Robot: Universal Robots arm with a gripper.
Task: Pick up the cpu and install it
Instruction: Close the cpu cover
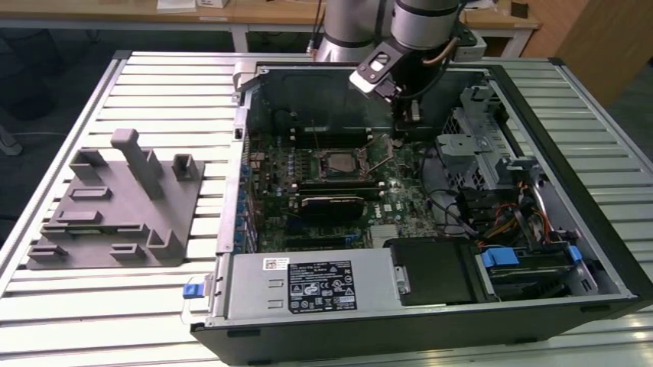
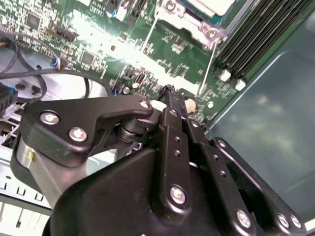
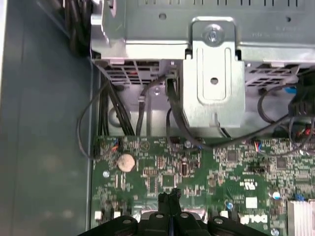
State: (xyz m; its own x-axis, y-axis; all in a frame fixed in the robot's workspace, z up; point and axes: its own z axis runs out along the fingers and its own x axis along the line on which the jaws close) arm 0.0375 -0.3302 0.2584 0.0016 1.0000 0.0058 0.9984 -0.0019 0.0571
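Most of job looks done: cpu point(image 1: 342, 162) lies flat in socket frame point(image 1: 318, 164) at middle of motherboard point(image 1: 405, 205), pale top showing, not in gripper. Gripper point(image 1: 401, 138) is low inside computer case point(image 1: 408, 336), just beside socket on exterior view's right. Tips pressed together, nothing between them in both wrist views. Thin latch lever point(image 2: 210, 59) angles up off board near fingertips point(image 2: 170, 101), so socket seemingly not clamped yet. Grey tray point(image 1: 102, 222) sits outside case, well apart from arm.
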